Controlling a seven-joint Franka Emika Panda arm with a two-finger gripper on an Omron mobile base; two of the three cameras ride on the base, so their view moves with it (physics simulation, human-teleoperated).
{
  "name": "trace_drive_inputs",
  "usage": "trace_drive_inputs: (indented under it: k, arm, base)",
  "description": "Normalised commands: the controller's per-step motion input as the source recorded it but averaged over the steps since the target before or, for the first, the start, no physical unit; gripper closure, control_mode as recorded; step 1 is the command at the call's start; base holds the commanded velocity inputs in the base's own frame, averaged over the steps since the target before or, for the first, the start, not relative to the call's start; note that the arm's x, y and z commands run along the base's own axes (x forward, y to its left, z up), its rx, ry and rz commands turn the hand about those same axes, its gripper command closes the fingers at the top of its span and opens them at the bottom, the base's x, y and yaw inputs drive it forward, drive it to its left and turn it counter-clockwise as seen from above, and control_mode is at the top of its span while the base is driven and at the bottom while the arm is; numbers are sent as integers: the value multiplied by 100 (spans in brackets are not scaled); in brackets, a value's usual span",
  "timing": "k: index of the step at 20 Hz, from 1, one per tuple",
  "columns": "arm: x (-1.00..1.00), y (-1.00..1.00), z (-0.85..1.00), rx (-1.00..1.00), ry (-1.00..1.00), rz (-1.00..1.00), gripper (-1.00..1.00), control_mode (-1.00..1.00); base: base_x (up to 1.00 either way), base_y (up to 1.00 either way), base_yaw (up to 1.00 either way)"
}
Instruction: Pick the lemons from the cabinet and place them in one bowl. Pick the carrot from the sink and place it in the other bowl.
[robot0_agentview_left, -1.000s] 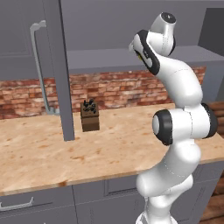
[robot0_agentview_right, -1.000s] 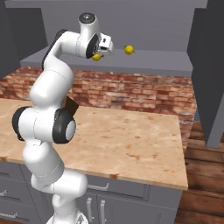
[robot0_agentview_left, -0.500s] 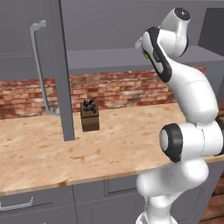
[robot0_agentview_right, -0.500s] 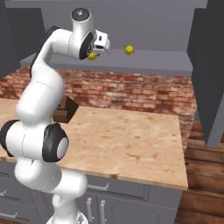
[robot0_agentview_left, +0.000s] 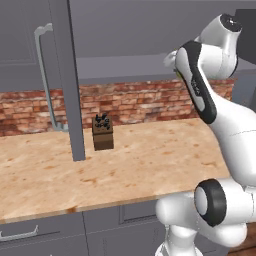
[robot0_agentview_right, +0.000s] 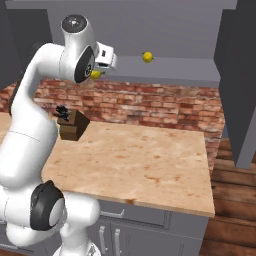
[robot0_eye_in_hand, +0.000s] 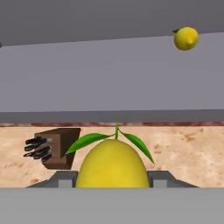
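Note:
My gripper (robot0_eye_in_hand: 113, 178) is shut on a lemon (robot0_eye_in_hand: 113, 164) with green leaves, held just in front of and below the open cabinet's grey shelf (robot0_eye_in_hand: 109, 83). In the right base view this lemon (robot0_agentview_right: 95, 74) shows under the hand, gripper (robot0_agentview_right: 102, 67) high up at the left end of the cabinet shelf (robot0_agentview_right: 180, 65). A second lemon (robot0_agentview_right: 147, 57) lies on the shelf further right, also lemon (robot0_eye_in_hand: 186, 38) in the hand view. The bowls, carrot and sink are out of view.
A brown knife block (robot0_agentview_left: 103, 133) stands on the wooden counter (robot0_agentview_left: 150, 165) by the brick wall. The open cabinet door (robot0_agentview_left: 67, 80) hangs edge-on at left with its bar handle (robot0_agentview_left: 44, 75); another door (robot0_agentview_right: 245, 80) stands open at right.
The hand has drawn back slightly from the shelf, carrying the lemon down and left. The arm's lower joints have swung lower. The other lemon has not moved.

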Motion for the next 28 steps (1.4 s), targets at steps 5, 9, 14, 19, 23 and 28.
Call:
trace_drive_inputs:
  k: [5, 9, 14, 19, 23, 28]
  arm:
    - [-92, 1, 0, 0, 0, -5, 100, -100]
    - [-100, 11, -12, 0, 5, -9, 100, -100]
    - [-89, 20, -46, 0, 18, -10, 100, -100]
    - [-48, 5, -42, 0, 18, -5, 100, -100]
    - [-23, 0, -43, 0, 17, -3, 100, -100]
    - [-15, 0, -47, 0, 11, -2, 100, -100]
  base:
    - [0, 0, 0]
    - [0, 0, 0]
    - [0, 0, 0]
    - [0, 0, 0]
    - [0, 0, 0]
    - [0, 0, 0]
